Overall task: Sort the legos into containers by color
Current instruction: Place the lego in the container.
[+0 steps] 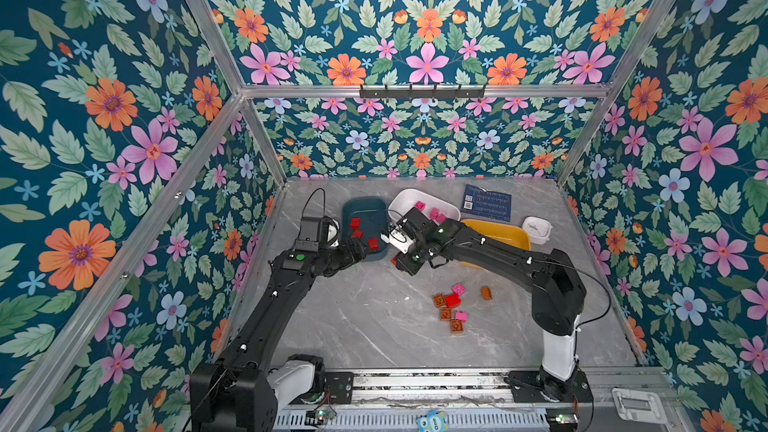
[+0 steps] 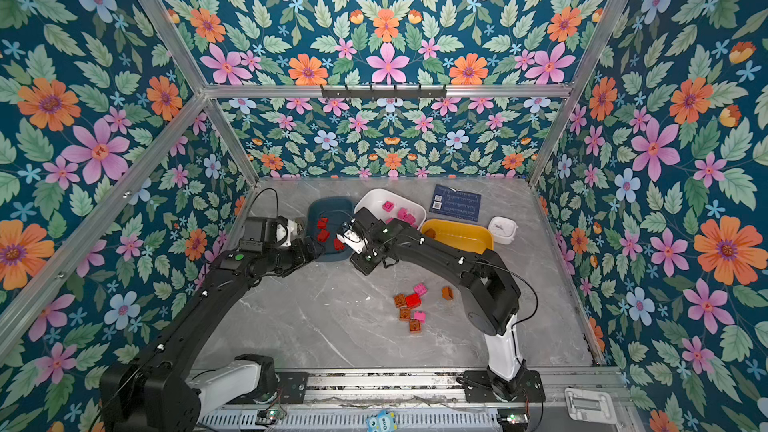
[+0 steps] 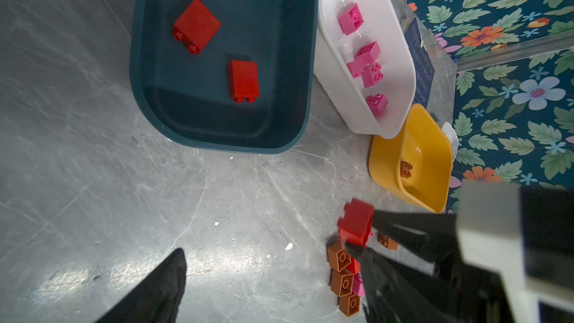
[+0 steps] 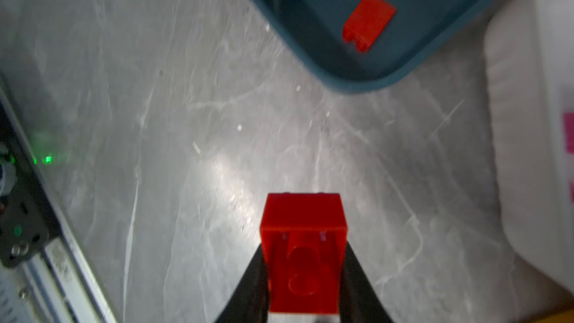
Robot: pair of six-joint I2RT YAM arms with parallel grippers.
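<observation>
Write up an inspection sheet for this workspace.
Surface: grey marble tabletop, few white specks.
Job's things: teal bin holds three red bricks; white bin, pink bricks; yellow bin, a brown brick; loose bricks clustered on table.
Clutter: blue printed card, small white dish.
Hands: right hand shut on red brick; left hand open, empty.
Cables: black cable loops at left wrist; second cable along right arm.
Surroundings: floral walls, aluminium frame.

**Glossy plastic all round, on a marble-look top**

Tabletop (image 3: pixel 93 150) looks like polished grey stone, veined, with plenty of glare. Teal bin (image 3: pixel 279 57), white bin (image 3: pixel 397 57) and yellow bin (image 3: pixel 428 156) are all smooth shiny plastic. Red lego (image 4: pixel 302 222) is glossy hard plastic too. The fingers (image 4: pixel 248 287) of the right gripper (image 4: pixel 303 243) are matt black. Frame rails (image 1: pixel 299 91) look like brushed aluminium.
</observation>
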